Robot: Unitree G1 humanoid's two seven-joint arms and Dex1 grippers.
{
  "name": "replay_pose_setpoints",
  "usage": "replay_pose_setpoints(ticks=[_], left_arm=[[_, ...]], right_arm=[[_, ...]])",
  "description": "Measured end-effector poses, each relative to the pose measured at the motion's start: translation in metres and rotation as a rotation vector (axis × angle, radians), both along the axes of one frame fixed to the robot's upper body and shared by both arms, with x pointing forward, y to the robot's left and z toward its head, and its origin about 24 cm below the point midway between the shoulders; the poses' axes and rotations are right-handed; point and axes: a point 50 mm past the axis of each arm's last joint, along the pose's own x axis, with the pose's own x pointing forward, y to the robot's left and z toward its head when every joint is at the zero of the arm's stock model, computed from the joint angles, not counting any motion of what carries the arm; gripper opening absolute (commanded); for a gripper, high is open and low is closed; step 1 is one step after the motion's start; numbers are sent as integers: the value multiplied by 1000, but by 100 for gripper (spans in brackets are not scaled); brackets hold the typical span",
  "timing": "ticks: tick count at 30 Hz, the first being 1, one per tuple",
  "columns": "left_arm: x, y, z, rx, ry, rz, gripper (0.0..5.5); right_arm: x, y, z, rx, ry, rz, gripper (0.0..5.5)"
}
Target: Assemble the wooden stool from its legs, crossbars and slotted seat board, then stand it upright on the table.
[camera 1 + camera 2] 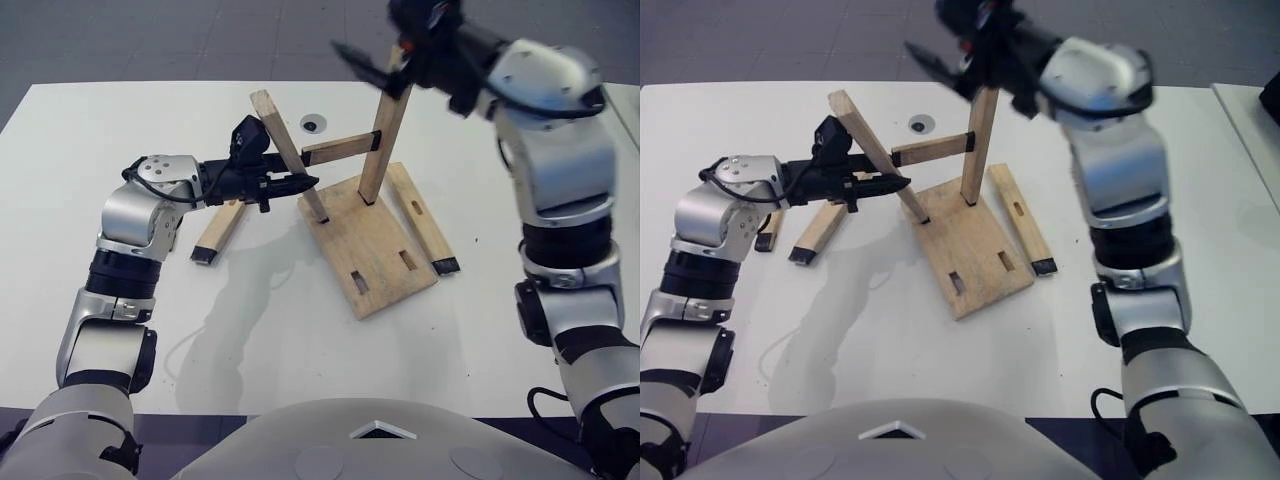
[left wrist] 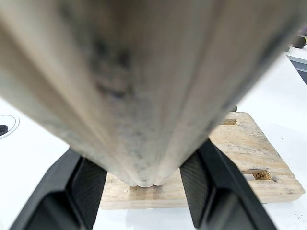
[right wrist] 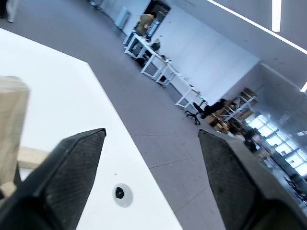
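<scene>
The slotted seat board (image 1: 385,262) lies flat on the white table. Two wooden legs stand in its slots, joined by a crossbar (image 1: 338,149). The left leg (image 1: 272,118) leans outward, and my left gripper (image 1: 292,184) is shut on it at mid-height; in the left wrist view its dark fingers (image 2: 88,182) press both sides of the wood. The right leg (image 1: 378,160) stands nearly upright. My right gripper (image 1: 385,68) hovers open at that leg's top, whose end (image 3: 9,129) shows beside the spread fingers (image 3: 72,167).
A loose leg with a black tip (image 1: 423,222) lies along the board's right side. Another loose leg (image 1: 220,232) lies to the left, under my left arm, with a further piece (image 1: 767,236) beyond it. A round table grommet (image 1: 314,124) sits behind the assembly.
</scene>
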Motion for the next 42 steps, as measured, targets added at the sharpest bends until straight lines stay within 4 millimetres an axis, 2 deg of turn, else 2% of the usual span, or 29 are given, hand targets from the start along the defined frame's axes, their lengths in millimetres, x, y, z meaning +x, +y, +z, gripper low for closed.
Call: replay_pose_setpoints(ticks=[2, 4, 5, 17, 26, 28, 30, 33, 36, 39, 42], left_arm=[[0, 0, -1, 0, 4, 1, 204], [1, -1, 0, 1, 2, -2, 204], [2, -1, 0, 2, 1, -4, 204], [11, -17, 9, 87, -11, -34, 204], [12, -11, 0, 67, 22, -4, 204], [11, -11, -1, 52, 32, -6, 204], [11, -10, -1, 40, 40, -5, 204], [11, -9, -1, 31, 50, 0, 204], [12, -7, -1, 11, 78, 11, 204], [15, -7, -1, 4, 100, 17, 204], [15, -7, -1, 0, 123, 20, 204]], right_arm=[[7, 8, -23, -79, 42, 35, 271], [12, 10, -59, -204, 127, 69, 233], [12, 10, -65, -214, 123, 82, 219], [11, -1, -74, -265, 101, 102, 2], [9, 5, -77, -141, 134, 36, 0], [9, 7, -65, -75, 68, 10, 0], [9, 7, -44, -36, -46, 0, 0], [6, 10, -21, -63, -172, 28, 0], [3, 10, -33, -162, -115, 79, 0], [3, 2, -71, -246, 66, 96, 0], [4, -1, -76, -239, 99, 98, 0]])
